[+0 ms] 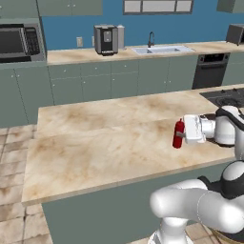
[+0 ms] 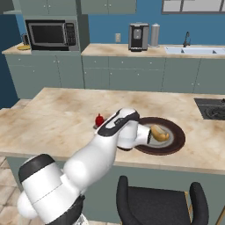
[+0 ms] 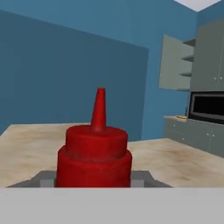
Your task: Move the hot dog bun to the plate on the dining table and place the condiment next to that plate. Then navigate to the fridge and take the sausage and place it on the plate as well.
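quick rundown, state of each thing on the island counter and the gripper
slim red squeeze bottle: upright, between the gripper's fingers
small yellow-tan bun: lying on the plate
round dark brown plate: flat on the beige marbled counter
two-finger gripper: closed around the bottle

Dining table [image 2: 57, 118] with plate [image 2: 176, 141], condiment [image 1: 178, 133].

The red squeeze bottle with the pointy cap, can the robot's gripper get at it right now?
Probably yes. The gripper is level with the red squeeze bottle, which stands upright on the beige marbled table. In the hand view the bottle sits right between the fingertips, nothing between them.
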